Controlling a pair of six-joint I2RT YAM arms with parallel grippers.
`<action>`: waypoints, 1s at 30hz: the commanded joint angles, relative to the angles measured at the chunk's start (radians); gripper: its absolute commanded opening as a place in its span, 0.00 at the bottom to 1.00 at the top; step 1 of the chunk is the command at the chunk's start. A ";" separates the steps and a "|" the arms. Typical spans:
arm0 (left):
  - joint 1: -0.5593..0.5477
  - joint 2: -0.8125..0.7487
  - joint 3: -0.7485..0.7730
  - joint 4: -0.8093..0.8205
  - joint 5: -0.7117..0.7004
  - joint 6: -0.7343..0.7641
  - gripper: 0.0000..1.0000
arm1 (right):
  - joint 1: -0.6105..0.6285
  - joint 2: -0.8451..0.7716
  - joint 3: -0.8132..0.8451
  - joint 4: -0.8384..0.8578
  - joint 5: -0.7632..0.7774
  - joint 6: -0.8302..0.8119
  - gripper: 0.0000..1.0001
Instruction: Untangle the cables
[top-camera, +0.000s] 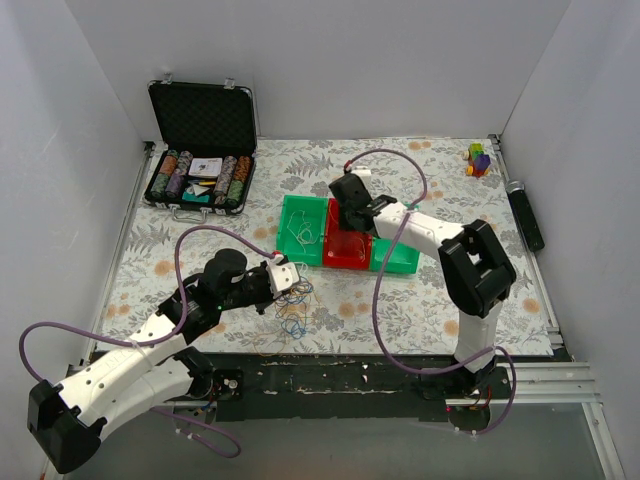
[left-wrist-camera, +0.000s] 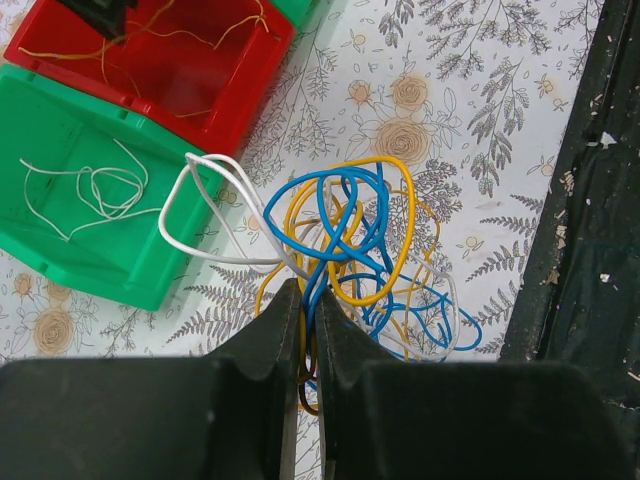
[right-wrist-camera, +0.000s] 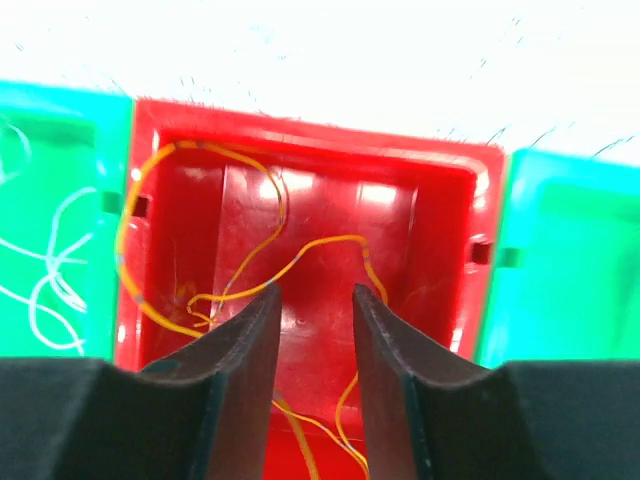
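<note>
Floral tabletop (top-camera: 400, 300) bears cables (left-wrist-camera: 345, 235), pinched by left end effector (left-wrist-camera: 308, 290); wrist view alone shows right end effector (right-wrist-camera: 315, 295) parted.

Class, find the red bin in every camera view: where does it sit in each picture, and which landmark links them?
Top external: the red bin is just right of centre, under the right gripper.
Left wrist: top left corner, partly cut off.
Right wrist: centre, filling most of the picture.
Shared landmark: the green bin holding white wire, against its side.
</note>
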 joint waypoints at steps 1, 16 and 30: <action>0.004 -0.011 -0.001 0.030 0.005 -0.006 0.02 | -0.028 -0.167 0.027 0.058 0.007 -0.090 0.46; 0.024 0.007 -0.021 0.110 -0.100 -0.135 0.03 | -0.014 -0.781 -0.453 0.265 -0.559 -0.187 0.59; 0.034 0.032 0.005 0.084 -0.031 -0.153 0.03 | 0.205 -0.914 -0.665 0.392 -0.803 -0.306 0.60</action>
